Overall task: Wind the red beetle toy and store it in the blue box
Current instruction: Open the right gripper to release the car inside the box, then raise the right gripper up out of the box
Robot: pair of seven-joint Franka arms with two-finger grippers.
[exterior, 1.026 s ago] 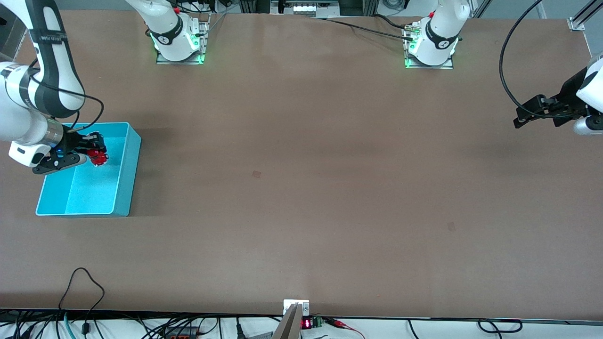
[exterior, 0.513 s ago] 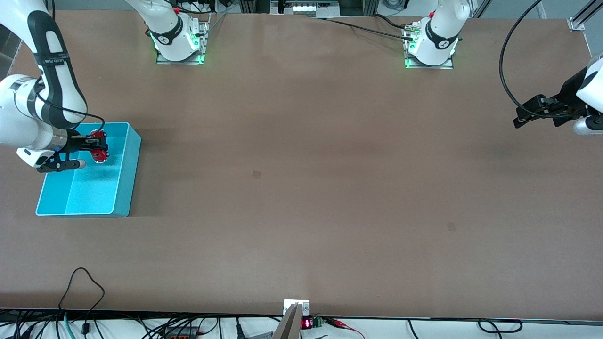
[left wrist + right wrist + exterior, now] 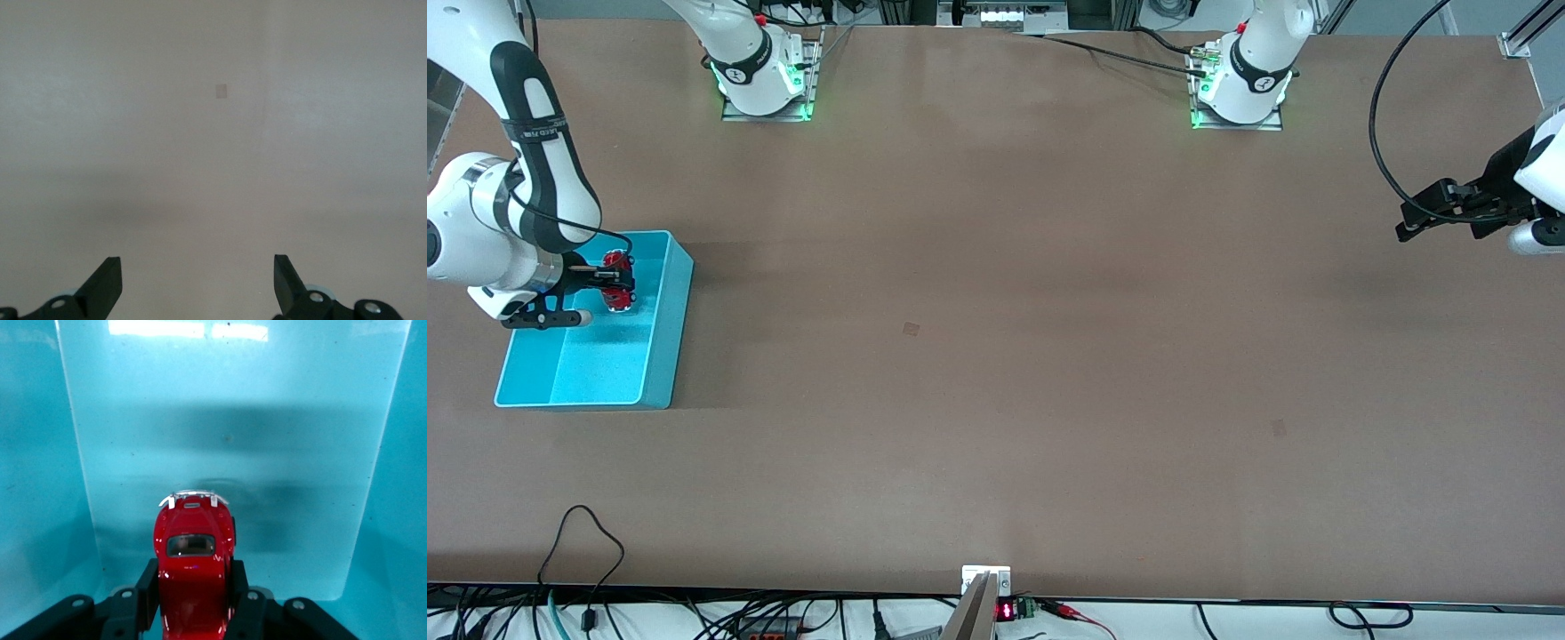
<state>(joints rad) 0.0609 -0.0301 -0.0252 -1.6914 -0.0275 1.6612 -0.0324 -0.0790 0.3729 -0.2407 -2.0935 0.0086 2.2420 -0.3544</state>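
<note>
The box sits on the table toward the right arm's end. The right gripper is over the part of the box nearest the robots' bases, with the toy car clamped between its fingers, inside the box's walls. The left gripper waits over the table at the left arm's end, well apart from the box, its fingers spread with nothing between them.
</note>
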